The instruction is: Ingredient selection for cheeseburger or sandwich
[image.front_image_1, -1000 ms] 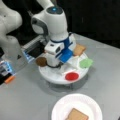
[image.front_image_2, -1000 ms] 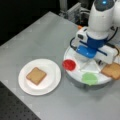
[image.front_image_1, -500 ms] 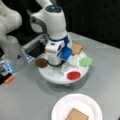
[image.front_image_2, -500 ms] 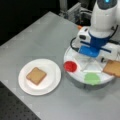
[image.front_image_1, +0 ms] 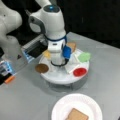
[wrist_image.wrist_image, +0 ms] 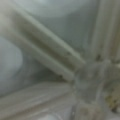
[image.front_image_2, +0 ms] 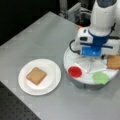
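Grey and matte, the desk carries two white things: a plain round plate toward a front view's bottom left, and a raised round tray split by low ribs into wedges. One tan bread square already lies flat on the plate, alone, so the sandwich is only at its first layer.

The remaining ingredients sit in the tray's wedges: a dark brown patty at its left edge in a front view, a yellow cheese square partly hidden behind the arm, a red disc, a green leaf and a second bread square.

The pincer is lowered onto the middle of the tray, hidden by the white wrist above it; I cannot tell whether it is spread or pressed together, or whether it pinches anything. In the wrist view only white ribs meeting at the tray's hub show, very close, and no food piece.

That is the worry. So low over the hub, the tips could strike a rib instead of a piece, jolt the tray and shake the flat pieces out of their wedges. Closing there would likely catch nothing, or a rib. The blue fitting beside the wrist could also brush the nearby leaf or bread.
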{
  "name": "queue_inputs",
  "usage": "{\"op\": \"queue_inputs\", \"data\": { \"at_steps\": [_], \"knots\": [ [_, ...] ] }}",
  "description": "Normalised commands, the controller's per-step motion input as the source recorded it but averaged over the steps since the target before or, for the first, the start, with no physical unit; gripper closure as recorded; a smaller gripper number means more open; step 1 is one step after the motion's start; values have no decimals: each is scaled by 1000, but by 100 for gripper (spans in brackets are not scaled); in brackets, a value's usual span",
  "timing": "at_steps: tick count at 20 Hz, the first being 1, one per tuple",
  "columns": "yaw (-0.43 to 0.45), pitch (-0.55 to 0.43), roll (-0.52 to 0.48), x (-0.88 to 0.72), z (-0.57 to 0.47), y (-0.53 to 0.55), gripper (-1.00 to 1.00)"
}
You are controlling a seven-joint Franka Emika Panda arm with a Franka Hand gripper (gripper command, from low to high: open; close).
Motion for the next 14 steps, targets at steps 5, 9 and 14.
{"op": "queue_inputs", "data": {
  "at_steps": [5,9,14],
  "knots": [
    [52,-43,213,-171,-120,-41,-100],
    [95,-22,145,-149,-96,-60,-100],
    [223,20,72,-117,-56,-71,-100]
  ]
}}
